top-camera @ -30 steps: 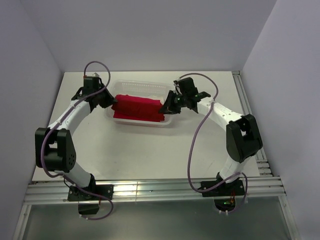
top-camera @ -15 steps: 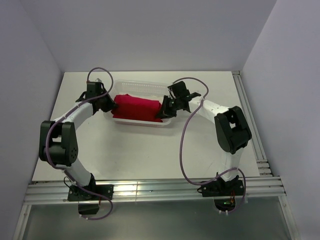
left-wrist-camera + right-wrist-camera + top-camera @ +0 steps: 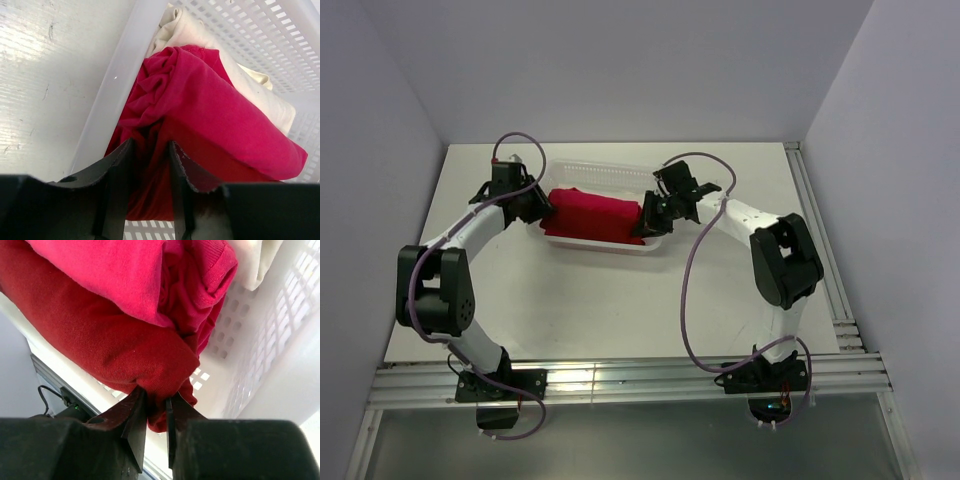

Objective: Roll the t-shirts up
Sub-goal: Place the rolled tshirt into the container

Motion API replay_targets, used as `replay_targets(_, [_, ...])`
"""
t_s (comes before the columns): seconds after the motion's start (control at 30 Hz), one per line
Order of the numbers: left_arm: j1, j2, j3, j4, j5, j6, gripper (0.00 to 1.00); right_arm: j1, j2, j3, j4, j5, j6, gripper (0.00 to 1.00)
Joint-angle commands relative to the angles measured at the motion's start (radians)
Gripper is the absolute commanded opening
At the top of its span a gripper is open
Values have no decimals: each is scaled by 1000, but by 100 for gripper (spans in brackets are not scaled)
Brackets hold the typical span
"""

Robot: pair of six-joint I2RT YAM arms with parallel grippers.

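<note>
Two rolled t-shirts lie together in the white perforated basket (image 3: 600, 168). From above they read as one red bundle (image 3: 592, 215). The brighter pinkish-red t-shirt (image 3: 215, 100) lies on top of the dark crimson t-shirt (image 3: 220, 162). My left gripper (image 3: 538, 207) is at the bundle's left end, its jaws parted around dark crimson cloth in the left wrist view (image 3: 150, 150). My right gripper (image 3: 645, 220) is at the right end and pinches a fold of the dark crimson t-shirt (image 3: 85, 335) in the right wrist view (image 3: 156, 397). The pinkish-red t-shirt (image 3: 115, 275) lies above it.
A cream cloth (image 3: 250, 95) lies in the basket behind the red shirts and shows in the right wrist view (image 3: 255, 255) too. The basket's wall (image 3: 240, 355) stands close to my right fingers. The basket's rim (image 3: 120, 75) runs beside my left fingers. Metal rails run along the table's near and right edges.
Both grippers have moved down at the ends of the red bundle. The right arm's elbow has swung toward the basket.
</note>
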Motion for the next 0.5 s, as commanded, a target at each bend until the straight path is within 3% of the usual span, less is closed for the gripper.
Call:
replay_targets(0.0, [-4, -62, 29, -18, -17, 28, 40, 15, -62, 27, -17, 9, -20, 23])
replay_targets(0.13, [-4, -89, 81, -64, -26, 40, 43, 15, -94, 53, -43, 21, -18, 34])
replay_targets(0.17, [-4, -98, 105, -76, -37, 42, 44, 14, -105, 55, -58, 47, -18, 52])
replay_targets(0.27, [-4, -129, 147, -107, -43, 51, 48, 13, -151, 61, -76, 68, -23, 77])
replay_targets(0.37, [-4, -147, 184, -143, -38, 57, 48, 12, -178, 81, -116, 90, -31, 76])
replay_targets(0.47, [-4, -164, 184, -143, 0, 49, 48, 10, -200, 89, -118, 87, -26, 68])
